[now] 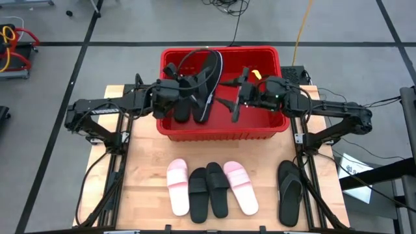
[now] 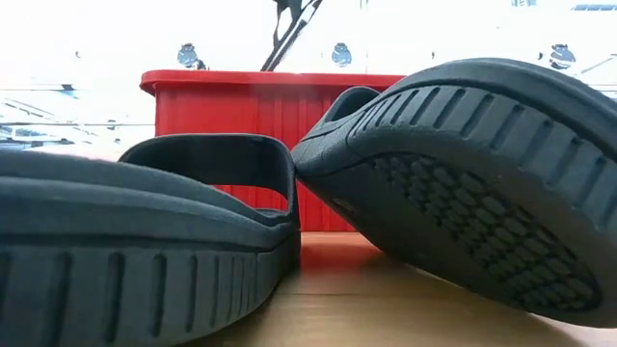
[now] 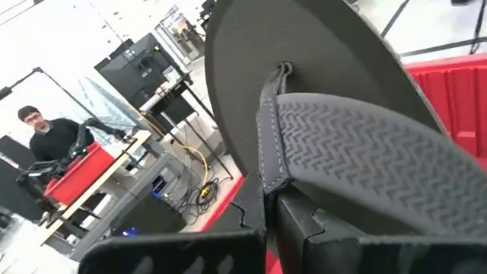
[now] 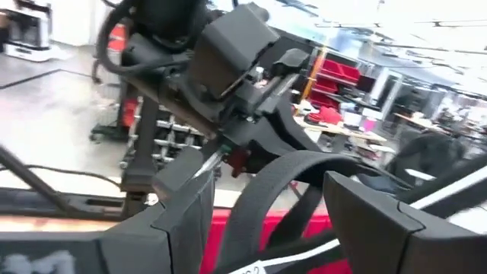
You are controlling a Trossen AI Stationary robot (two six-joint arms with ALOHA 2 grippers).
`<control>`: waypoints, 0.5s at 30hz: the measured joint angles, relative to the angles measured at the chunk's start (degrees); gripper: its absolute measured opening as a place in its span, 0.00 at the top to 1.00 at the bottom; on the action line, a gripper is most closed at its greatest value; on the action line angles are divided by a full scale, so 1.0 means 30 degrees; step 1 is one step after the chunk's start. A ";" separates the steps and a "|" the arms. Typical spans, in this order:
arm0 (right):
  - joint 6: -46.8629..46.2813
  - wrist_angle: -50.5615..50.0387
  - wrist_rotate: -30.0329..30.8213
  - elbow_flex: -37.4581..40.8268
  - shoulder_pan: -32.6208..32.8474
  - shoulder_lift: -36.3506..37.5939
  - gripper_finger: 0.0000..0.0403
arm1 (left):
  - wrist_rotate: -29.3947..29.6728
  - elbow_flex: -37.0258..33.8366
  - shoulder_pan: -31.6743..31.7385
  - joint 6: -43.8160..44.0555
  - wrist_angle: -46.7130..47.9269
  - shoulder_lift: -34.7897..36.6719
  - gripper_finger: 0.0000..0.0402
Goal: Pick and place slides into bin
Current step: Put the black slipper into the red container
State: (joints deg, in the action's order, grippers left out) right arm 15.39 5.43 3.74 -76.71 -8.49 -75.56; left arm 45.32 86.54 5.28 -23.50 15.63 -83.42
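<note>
High view: left gripper [image 1: 185,91] clamps a black flip-flop [image 1: 207,81] over the red bin [image 1: 221,128].

The big red bin [image 1: 221,127] sits at the top middle of the table. A black flip-flop is held up over it. Lower down lie two pink slides [image 1: 178,187], two black band slides [image 1: 208,190] between them, and one black flip-flop [image 1: 289,193] at the lower right

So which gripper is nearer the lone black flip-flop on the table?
Right. The right gripper hangs open over the bin, on the flip-flop's side of the table. The left gripper is over the bin's far side, shut on another flip-flop.
</note>
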 joint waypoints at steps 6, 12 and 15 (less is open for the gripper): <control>0.0004 0.0121 -0.1311 -0.0015 -0.0409 -0.1083 0.42 | -0.0838 0.0000 -0.0020 0.0018 -0.0636 0.0007 1.00; -0.0309 0.0592 -0.0864 -0.0015 -0.0759 -0.1821 0.42 | -0.0969 0.0000 -0.0420 0.0025 -0.0740 0.0007 1.00; -0.0748 0.1013 -0.0239 -0.0015 -0.0847 -0.1942 0.42 | -0.0966 0.0000 -0.0678 0.0091 -0.0730 0.0007 1.00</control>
State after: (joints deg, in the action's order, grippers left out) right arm 13.14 8.47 3.02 -76.75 -11.04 -81.38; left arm 42.42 86.54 3.24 -23.22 13.44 -83.40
